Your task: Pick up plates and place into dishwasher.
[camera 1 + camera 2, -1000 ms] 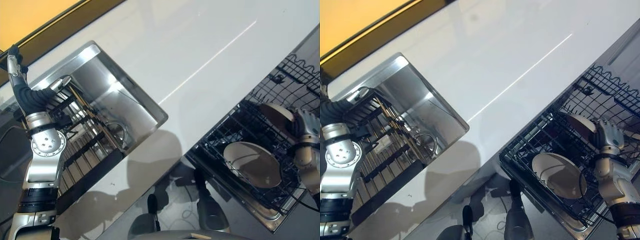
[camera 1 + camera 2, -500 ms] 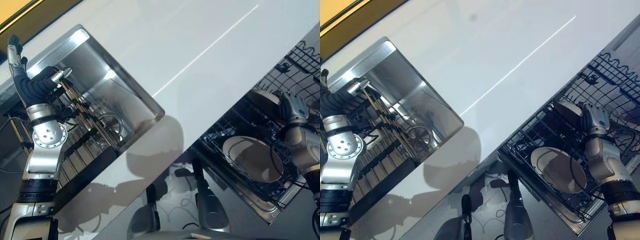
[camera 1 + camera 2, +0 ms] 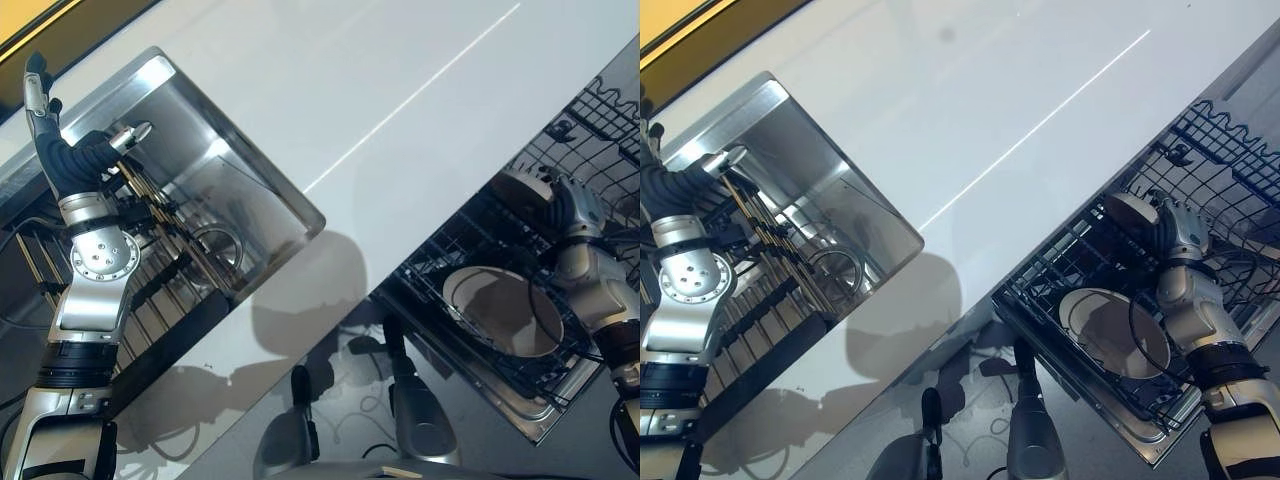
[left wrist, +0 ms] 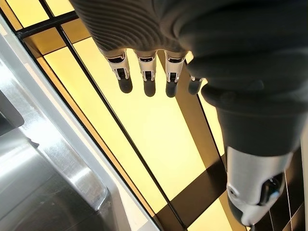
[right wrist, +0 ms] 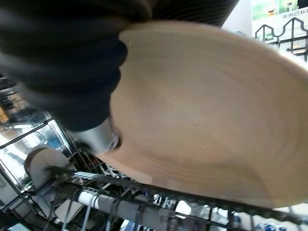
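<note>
My right hand is over the pulled-out black wire dishwasher rack, opening to let go of a beige plate standing on edge; in the right wrist view the plate spreads wide with my thumb in front of it just above the rack wires. A second beige plate lies flat in the rack below. My left hand is raised beside the steel sink, fingers straight and holding nothing.
A steel sink is set in the white countertop, with a dark dish rack of bars at its near side. The rack's upper wire basket sits at the far right.
My right hand has carried the plate on edge further in over the rack, away from the flat plate. My left hand has lowered a little. The camera has shifted.
</note>
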Available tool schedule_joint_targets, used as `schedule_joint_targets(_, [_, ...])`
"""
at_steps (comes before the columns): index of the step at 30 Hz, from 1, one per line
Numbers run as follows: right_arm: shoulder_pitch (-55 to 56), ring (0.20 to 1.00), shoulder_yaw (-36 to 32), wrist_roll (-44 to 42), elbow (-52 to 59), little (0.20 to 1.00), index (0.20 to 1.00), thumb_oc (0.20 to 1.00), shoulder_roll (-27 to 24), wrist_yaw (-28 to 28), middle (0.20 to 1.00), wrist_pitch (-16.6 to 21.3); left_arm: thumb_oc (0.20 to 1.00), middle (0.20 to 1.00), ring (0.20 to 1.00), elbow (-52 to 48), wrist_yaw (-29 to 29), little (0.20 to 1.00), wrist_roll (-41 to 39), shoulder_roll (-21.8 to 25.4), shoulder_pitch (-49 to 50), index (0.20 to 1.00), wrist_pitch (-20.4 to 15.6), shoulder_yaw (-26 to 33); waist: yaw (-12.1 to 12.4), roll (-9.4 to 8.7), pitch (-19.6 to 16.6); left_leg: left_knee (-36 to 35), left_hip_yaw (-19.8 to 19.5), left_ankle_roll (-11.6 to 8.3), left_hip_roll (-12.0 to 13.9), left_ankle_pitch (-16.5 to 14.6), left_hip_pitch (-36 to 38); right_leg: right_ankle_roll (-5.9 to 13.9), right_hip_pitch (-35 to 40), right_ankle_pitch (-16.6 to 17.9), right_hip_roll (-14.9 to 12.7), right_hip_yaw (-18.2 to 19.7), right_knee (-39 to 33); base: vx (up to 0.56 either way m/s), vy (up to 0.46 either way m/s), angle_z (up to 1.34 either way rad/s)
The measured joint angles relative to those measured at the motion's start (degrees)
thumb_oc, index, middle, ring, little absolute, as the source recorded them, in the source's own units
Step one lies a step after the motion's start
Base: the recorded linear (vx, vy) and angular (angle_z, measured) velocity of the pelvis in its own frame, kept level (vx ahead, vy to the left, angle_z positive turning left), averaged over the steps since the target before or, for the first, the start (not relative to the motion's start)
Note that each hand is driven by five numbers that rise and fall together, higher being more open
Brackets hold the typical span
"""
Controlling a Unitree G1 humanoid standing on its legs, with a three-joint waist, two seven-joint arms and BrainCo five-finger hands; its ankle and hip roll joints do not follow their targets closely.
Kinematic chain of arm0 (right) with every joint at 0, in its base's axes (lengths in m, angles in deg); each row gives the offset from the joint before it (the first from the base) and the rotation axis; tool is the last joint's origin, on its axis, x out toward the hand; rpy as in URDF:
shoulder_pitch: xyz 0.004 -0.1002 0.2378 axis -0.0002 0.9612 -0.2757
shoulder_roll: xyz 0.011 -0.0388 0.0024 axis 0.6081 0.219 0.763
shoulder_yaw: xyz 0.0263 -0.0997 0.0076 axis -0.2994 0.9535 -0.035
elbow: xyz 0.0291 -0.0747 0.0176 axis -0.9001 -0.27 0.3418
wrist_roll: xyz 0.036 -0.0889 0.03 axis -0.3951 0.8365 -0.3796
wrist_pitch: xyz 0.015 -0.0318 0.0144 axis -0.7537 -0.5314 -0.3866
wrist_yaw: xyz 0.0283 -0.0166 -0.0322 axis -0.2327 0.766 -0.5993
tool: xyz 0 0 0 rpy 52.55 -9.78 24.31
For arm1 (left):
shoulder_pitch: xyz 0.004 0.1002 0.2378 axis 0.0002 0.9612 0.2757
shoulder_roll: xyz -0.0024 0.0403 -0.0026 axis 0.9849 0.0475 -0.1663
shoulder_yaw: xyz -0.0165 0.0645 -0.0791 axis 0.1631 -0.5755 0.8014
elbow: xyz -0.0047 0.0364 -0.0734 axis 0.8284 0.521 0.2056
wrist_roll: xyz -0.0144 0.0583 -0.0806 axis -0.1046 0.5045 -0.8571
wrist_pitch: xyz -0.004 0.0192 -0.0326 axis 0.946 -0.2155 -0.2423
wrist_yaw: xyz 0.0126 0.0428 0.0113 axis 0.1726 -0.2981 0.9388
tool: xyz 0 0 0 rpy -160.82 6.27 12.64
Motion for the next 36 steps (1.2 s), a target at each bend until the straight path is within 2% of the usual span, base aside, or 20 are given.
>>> schedule_joint_targets(7, [1.9,1.0,-0.3,0.0,0.7,1.0,1.0,1.0,0.4,0.7,1.0,-0.1,1.0,1.0,1.0,0.0,0.3,1.0,0.0,0.0,-0.1,1.0,0.0,0.1,0.2,-0.1,-0.1,0.0,-0.5,-0.05,0.0,0.3,0.2,-0.08,0.5,0.1,0.0,-0.4,0.0,0.01,0.009,0.03])
schedule_joint_targets(13, [6.2,1.0,-2.7,-0.1,1.6,1.0,1.0,1.0,2.8,0.7,1.0,-1.4,1.0,1.0,1.0,-0.1,1.3,1.0,0.0,-0.1,0.3,1.0,-0.1,0.4,0.3,-0.19,-0.1,-0.1,-0.8,-0.02,0.1,0.3,1.8,-0.11,2.2,0.0,-0.1,-1.0,0.0,0.05,-0.002,0.03])
schedule_joint_targets(20, [10.7,1.0,-9.2,-2.5,6.3,1.0,1.0,1.0,5.3,2.0,1.0,-4.8,1.0,1.0,1.0,-0.5,2.9,1.0,0.1,-2.2,3.6,1.0,-0.1,1.6,0.3,-0.18,-0.3,-0.2,-0.8,0.01,0.1,0.3,2.7,-0.14,3.0,0.1,0.0,-1.0,0.0,0.05,0.001,0.0])
schedule_joint_targets(27, [14.2,1.0,-13.6,-2.8,12.3,1.0,1.0,1.0,8.9,3.7,1.0,-5.3,1.0,1.0,1.0,-0.8,3.4,1.0,0.2,-5.1,6.6,1.0,-0.1,2.9,0.0,-0.14,-1.5,-0.4,-0.6,0.1,0.1,0.3,3.9,-0.15,4.0,0.0,0.0,-0.8,0.0,0.06,0.028,-0.02])
schedule_joint_targets(32, [17.3,1.0,-17.0,-3.5,17.1,1.0,1.0,1.0,12.3,6.7,1.0,-5.1,1.0,1.0,1.0,-2.9,4.0,1.0,0.9,-6.9,10.7,1.0,-0.2,4.1,-0.1,-0.09,-3.7,-0.8,0.4,0.41,0.1,0.1,5.0,-0.08,4.3,-0.2,0.2,0.1,0.0,0.07,0.023,-0.09])
schedule_joint_targets(36, [19.5,1.0,-19.5,-5.2,18.4,1.0,1.0,1.0,14.9,10.7,1.0,-5.0,1.0,1.0,1.0,-3.0,4.6,1.0,1.3,-9.0,11.8,1.0,-0.2,5.3,-0.5,0.17,-4.0,0.4,0.8,0.6,-0.1,-0.1,5.6,0.09,4.6,-1.3,0.2,0.4,1.2,0.07,0.076,-0.04])
